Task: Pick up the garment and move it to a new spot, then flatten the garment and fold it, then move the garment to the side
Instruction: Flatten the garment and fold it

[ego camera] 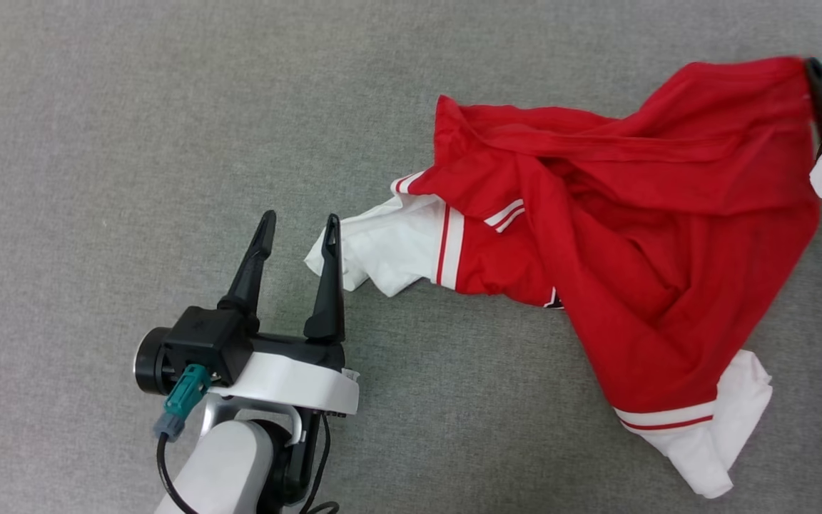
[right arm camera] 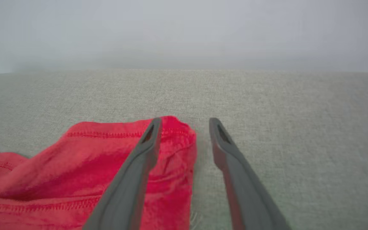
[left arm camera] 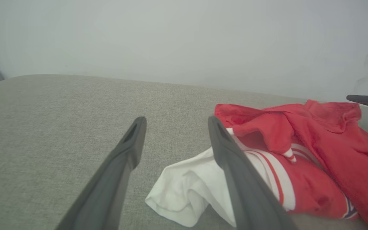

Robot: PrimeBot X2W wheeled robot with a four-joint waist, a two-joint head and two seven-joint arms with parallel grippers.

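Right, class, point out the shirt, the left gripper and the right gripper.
shirt [ego camera: 653,235]: head view, on its red body.
left gripper [ego camera: 300,216]: head view, midway between its fingertips.
right gripper [right arm camera: 185,120]: right wrist view, midway between its fingertips.

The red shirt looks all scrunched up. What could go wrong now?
1. The garment lies twisted and bunched on the grey surface, so folding it now would likely trap creases.
2. The right claw is open at the red hem corner; a finger might snag it when leaving.
3. The left claw, open, sits close by the white sleeve and could drag it sideways.
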